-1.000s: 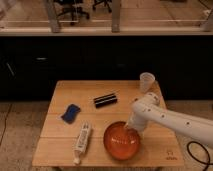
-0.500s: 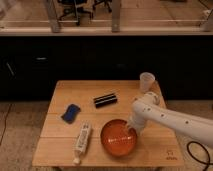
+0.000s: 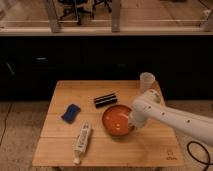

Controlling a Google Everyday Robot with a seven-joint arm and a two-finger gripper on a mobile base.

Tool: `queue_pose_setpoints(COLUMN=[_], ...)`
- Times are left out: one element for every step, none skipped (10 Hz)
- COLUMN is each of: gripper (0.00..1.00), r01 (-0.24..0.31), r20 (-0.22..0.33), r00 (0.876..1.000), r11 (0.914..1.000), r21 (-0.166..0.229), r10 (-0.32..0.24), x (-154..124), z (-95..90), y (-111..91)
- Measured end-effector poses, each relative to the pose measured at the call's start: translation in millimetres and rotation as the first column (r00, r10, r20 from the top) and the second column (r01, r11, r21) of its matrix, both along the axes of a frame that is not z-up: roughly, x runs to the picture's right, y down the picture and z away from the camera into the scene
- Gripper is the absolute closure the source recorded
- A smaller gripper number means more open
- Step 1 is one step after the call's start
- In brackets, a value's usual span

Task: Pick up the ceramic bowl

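Note:
The ceramic bowl (image 3: 118, 120) is wide, shallow and glossy orange-red, and it appears over the middle of the wooden table (image 3: 150, 152). My gripper (image 3: 132, 123) is at the bowl's right rim, at the end of the white arm that comes in from the lower right. It is shut on the rim, and the bowl appears raised a little off the tabletop. The arm's end hides the bowl's right edge.
A translucent white cup (image 3: 147, 81) stands at the table's back right, just behind the arm. A black box-like object (image 3: 105, 100) lies behind the bowl. A blue sponge (image 3: 71, 113) and a white tube (image 3: 83, 139) lie to the left. Dark cabinets stand behind the table.
The bowl has moved up in the view, away from the table's front part. The other objects have not moved.

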State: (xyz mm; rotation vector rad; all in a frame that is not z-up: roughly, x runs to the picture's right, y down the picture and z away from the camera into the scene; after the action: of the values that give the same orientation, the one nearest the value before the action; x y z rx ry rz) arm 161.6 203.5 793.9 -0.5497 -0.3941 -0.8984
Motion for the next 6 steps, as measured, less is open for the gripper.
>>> queue_pose_setpoints(gripper=[1.00,1.00,1.00,1.00,1.00,1.00], r01=[0.006,0.011,0.012,0.010,0.009,0.006], r20=[0.004,0.007,0.007,0.010,0.014,0.018], r00=[1.000,1.000,1.000,1.000,1.000,1.000], r11=[0.9999,0.9998,0.9998,0.9998,0.9998,0.9997], r21=[0.012,0.014,0.016,0.019,0.020,0.024], r10=[-0.006,-0.012,-0.012,-0.011,-0.010,-0.007], x=[1.2,2.3,3.3,4.6,6.0,8.3], z=[-7.0,-9.2,-8.6,-7.3,-8.0,-8.9], y=[-12.0,-18.2,-20.5,-23.2,-23.6,-25.4])
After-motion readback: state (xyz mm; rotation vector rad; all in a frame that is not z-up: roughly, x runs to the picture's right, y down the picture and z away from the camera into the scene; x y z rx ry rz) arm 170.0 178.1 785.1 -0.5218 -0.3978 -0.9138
